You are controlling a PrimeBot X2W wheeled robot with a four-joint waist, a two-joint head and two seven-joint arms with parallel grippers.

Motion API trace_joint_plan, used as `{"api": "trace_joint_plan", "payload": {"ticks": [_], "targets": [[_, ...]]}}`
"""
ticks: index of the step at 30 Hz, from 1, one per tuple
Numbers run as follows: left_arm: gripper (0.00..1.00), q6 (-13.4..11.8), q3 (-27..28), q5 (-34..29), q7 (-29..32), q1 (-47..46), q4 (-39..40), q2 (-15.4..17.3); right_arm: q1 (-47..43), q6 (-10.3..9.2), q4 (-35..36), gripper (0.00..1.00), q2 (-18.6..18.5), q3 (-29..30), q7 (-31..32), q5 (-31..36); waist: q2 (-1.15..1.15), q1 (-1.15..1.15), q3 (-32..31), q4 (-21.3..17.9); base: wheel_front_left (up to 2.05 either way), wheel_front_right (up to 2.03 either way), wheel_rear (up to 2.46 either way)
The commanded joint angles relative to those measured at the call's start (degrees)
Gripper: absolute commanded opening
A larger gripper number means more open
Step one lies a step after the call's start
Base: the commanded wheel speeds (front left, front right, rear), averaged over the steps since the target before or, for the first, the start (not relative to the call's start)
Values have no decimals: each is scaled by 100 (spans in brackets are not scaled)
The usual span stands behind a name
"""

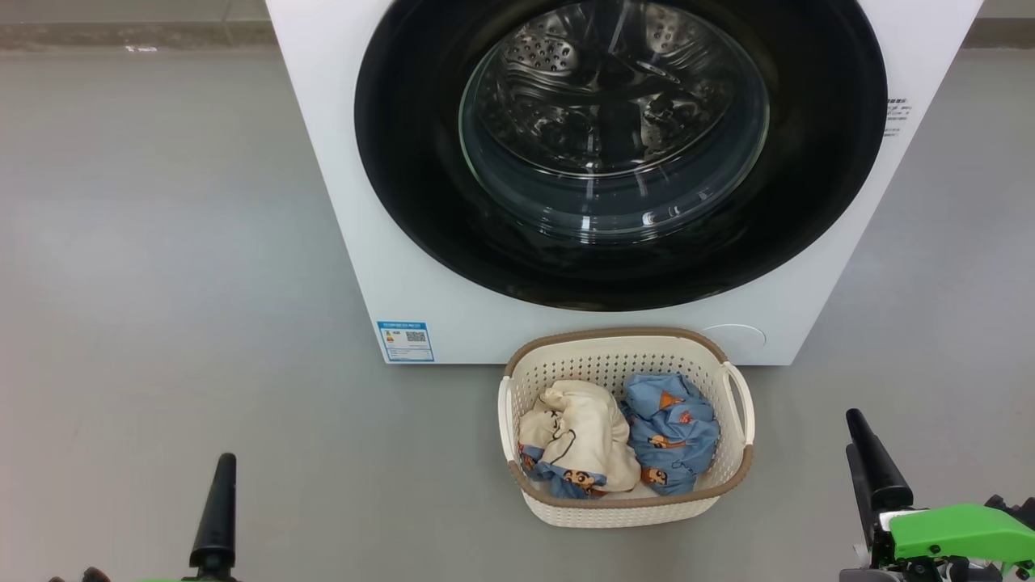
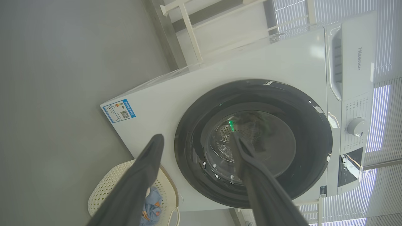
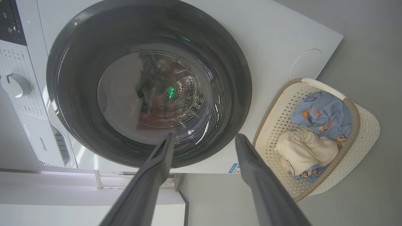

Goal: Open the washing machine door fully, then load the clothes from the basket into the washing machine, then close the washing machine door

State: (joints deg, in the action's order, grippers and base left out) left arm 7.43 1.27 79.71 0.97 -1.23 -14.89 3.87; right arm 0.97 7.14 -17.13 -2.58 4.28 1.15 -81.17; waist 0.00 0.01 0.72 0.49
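The large round washing machine door [image 1: 623, 271], glossy black around a clear glass bowl, sits shut on the big white boxy washing machine [image 1: 364, 242]. Just before it on the grey floor [image 1: 162, 283] stands the small cream perforated basket [image 1: 627, 343] holding the cream and blue clothes [image 1: 586, 436]. The left gripper [image 2: 197, 138] and right gripper [image 3: 204, 137] are spread wide and empty. The slick frame may let the fingers slip, and the swinging door could clip the basket

Head looks down, wrists sideways — all share the basket [image 1: 614, 332].
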Motion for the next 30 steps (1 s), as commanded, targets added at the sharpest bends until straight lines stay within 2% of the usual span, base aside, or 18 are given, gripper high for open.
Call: {"api": "trace_joint_plan", "payload": {"ticks": [1, 15, 30], "targets": [[100, 1, 34, -135, -48, -275, 203, 104, 299, 10, 175, 100, -122, -31, -66, 132, 0, 0, 2, 1, 0, 0, 0], [100, 2, -36, -1406, -284, -322, 269, 174, 370, 14, 139, 100, -290, -292, -302, 1635, 0, 0, 44, 31, 0, 0, 0], [100, 3, -121, -2620, -537, -401, 326, 244, 472, 18, 108, 100, -347, -474, -554, 2866, 0, 0, 119, 76, 0, 0, 0]]}}
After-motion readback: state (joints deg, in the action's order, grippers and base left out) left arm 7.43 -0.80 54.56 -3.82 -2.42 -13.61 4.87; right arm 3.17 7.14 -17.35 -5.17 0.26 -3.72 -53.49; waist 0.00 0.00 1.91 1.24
